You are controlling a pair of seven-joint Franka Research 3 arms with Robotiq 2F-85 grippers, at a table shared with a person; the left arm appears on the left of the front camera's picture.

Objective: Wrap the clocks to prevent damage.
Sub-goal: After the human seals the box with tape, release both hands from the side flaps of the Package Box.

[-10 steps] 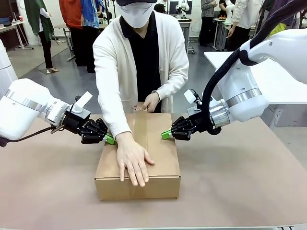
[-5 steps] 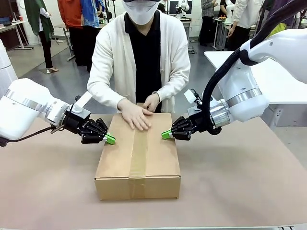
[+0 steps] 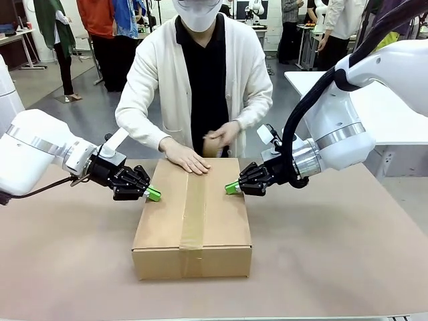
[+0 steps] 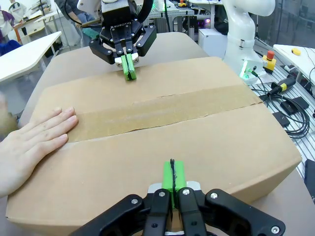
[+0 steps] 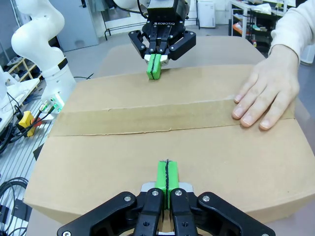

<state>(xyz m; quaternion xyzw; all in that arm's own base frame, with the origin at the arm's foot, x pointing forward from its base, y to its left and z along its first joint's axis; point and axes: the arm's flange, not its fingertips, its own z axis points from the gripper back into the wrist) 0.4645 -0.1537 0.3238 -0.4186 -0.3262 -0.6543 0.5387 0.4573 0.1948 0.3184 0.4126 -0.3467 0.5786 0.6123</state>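
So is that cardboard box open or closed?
Closed: the box has its flaps flat, with tape running along the seam.

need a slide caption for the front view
Both shut grippers, left and right, press the taped box from each side while a person's hand rests on its far end.

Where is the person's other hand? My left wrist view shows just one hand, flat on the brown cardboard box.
Observer: The other hand is raised off the brown cardboard box, in front of the person's waist, holding something brownish that I cannot identify.
Operator: Does the strip of brown tape stop at the top's edge on the robot's side?
Observer: No. In the front view the strip of brown tape folds over that edge and runs down the box's near face.
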